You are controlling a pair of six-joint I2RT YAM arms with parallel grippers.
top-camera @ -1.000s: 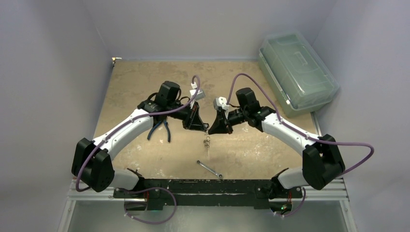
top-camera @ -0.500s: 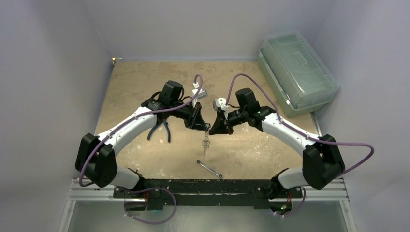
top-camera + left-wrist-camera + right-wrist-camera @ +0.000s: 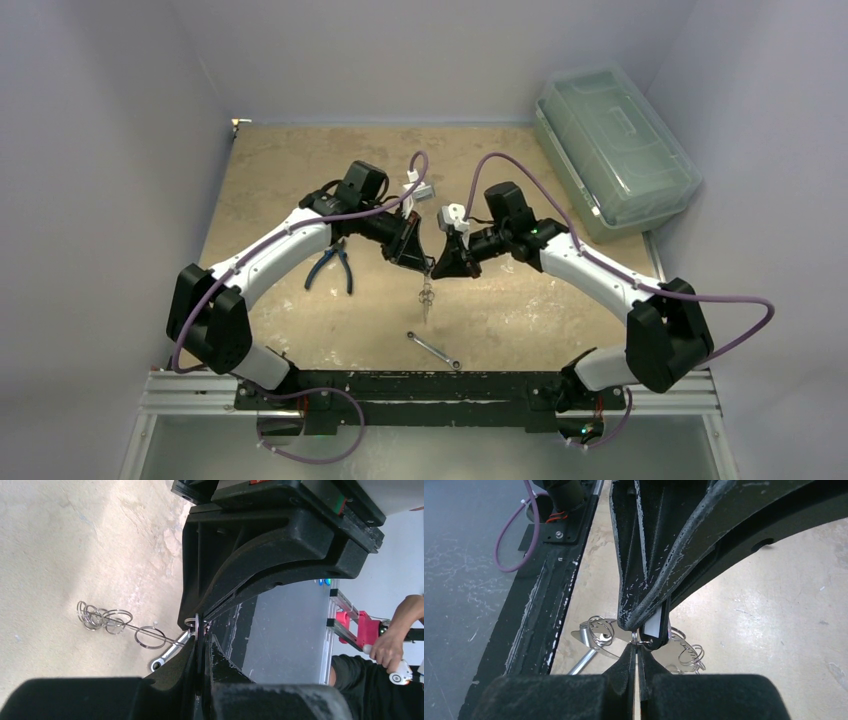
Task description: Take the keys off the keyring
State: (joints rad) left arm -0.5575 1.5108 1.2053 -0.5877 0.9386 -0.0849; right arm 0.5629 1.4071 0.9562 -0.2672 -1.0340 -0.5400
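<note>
Overhead view of two robot arms meeting tip to tip above the middle of a sandy bench point(image 3: 280, 170), holding one small object in the air between them. The left fingers point(image 3: 220, 667) are clenched on the keyring point(image 3: 655, 625), a thin silvery wire loop, seen end-on from the right wrist. The right fingers point(image 3: 619, 672) are pressed together on a thin wire ring just beside that loop, apparently part of the keys point(image 3: 427, 297), a tiny silvery cluster of keys and rings dangling below the two tips, clear of the bench. Holding the loop on one side and the cluster on the other probably lets the arms pull or twist them apart, and lifting them keeps the cluster hanging free. Blue-handled pliers point(image 3: 335, 265) lie to the left, a slim wrench point(image 3: 433, 348) below, a lidded plastic box point(image 3: 612, 150) at the far right
</note>
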